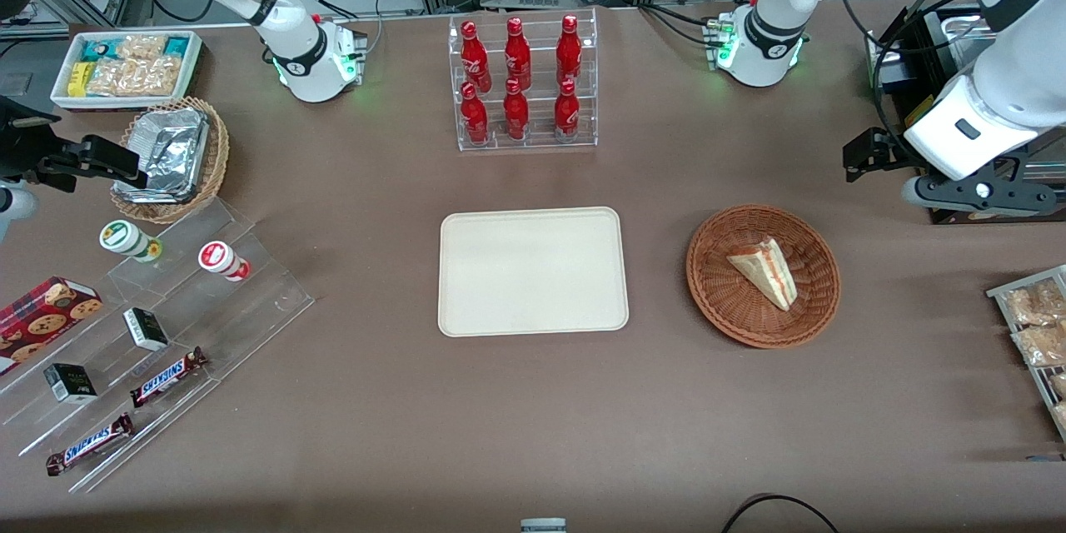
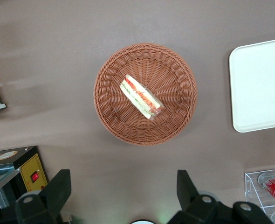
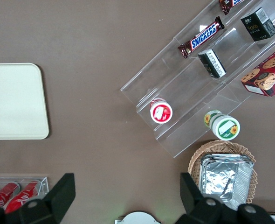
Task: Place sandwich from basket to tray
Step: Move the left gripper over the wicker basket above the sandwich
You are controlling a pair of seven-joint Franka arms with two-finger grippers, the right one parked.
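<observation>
A brown surface [image 1: 533, 400] seen from above holds a cream-beige rectangular tray [image 1: 533, 271] at the centre of the frame, with nothing on it. Beside the tray, toward the working arm's end of the surface and apart from it, sits a round reddish-brown wicker basket [image 1: 763, 275]. Inside the basket lies the sandwich [image 1: 764, 271], a pale triangular wedge resting on its side near the middle of the weave, with red and green filling showing along its cut edge.

The gripper [image 2: 123, 186] hangs high above the surface at the right edge of the front frame, farther from the front camera than the basket and toward the working arm's end. Its two dark fingers [image 2: 58, 189] are spread wide apart and hold nothing. In the wrist view, the basket [image 2: 145, 93] and the sandwich [image 2: 141, 96] lie well below the fingers, with a corner of the tray [image 2: 258, 88] nearby.

In the upper centre of the front frame, a clear rack holds six red bottles [image 1: 520, 75]. At lower left, a clear stepped stand [image 1: 166, 325] carries chocolate bars, small boxes and two round tubs.
</observation>
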